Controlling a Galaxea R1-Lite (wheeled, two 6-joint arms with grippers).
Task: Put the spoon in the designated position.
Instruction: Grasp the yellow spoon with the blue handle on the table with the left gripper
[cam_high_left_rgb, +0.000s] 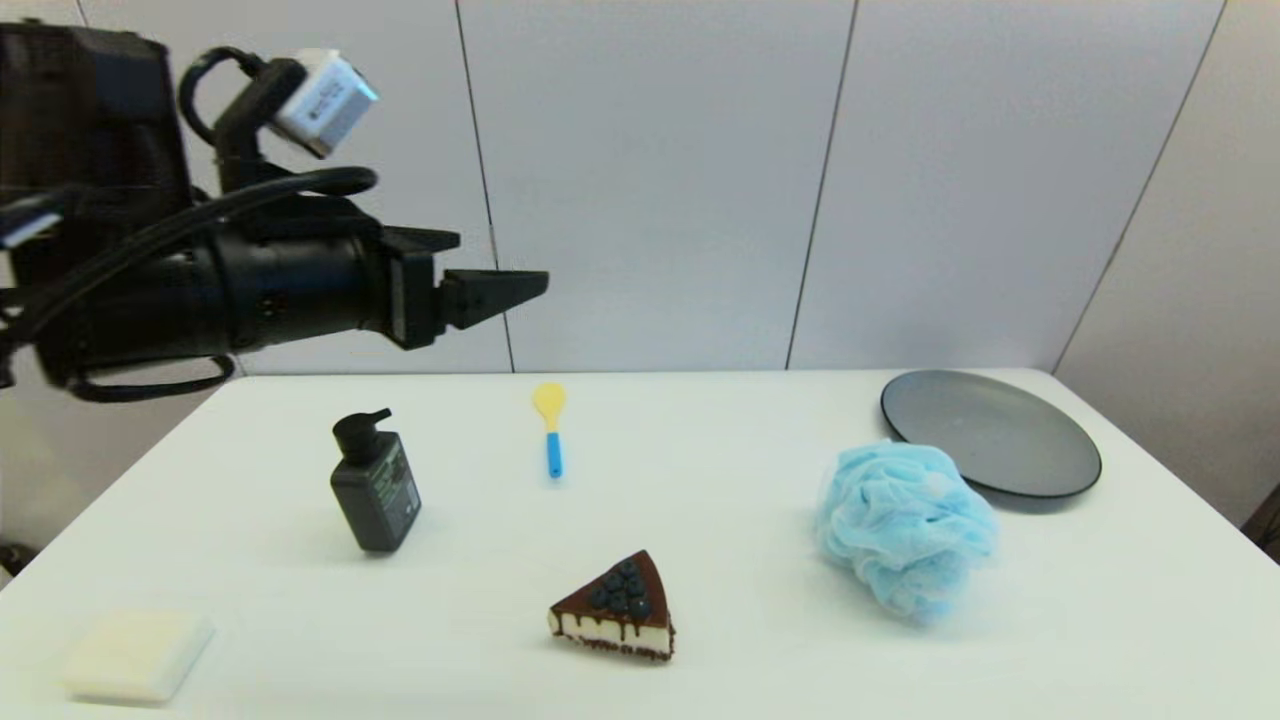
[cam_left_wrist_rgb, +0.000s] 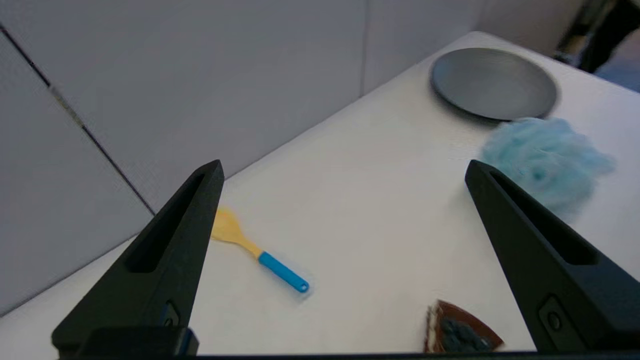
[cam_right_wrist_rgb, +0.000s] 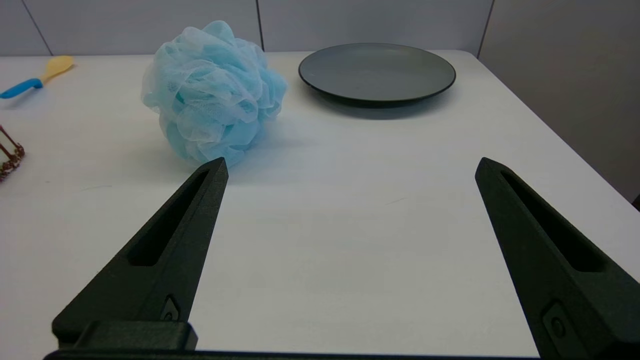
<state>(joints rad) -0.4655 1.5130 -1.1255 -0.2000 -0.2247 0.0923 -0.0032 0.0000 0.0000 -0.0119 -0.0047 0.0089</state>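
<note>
I see left end effector (cam_left_wrist_rgb: 342, 167) raised above worktop (cam_high_left_rgb: 700, 520), fingers spread wide, gripping nothing. Spoon (cam_high_left_rgb: 549, 426) flat on worktop below and ahead of it, untouched, pump bottle (cam_high_left_rgb: 374, 484) nearby. Right end effector (cam_right_wrist_rgb: 350, 165) low near worktop, fingers apart, bath pouf (cam_right_wrist_rgb: 212, 90) and dark plate (cam_right_wrist_rgb: 377, 72) ahead.

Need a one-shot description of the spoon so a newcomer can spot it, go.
Start at the white table and look along its far edge near the wall, about midway across. To the right of the black pump bottle and behind the chocolate cake slice lies the small plastic spoon. Its round yellow bowl and bright blue handle match nothing else there.
</note>
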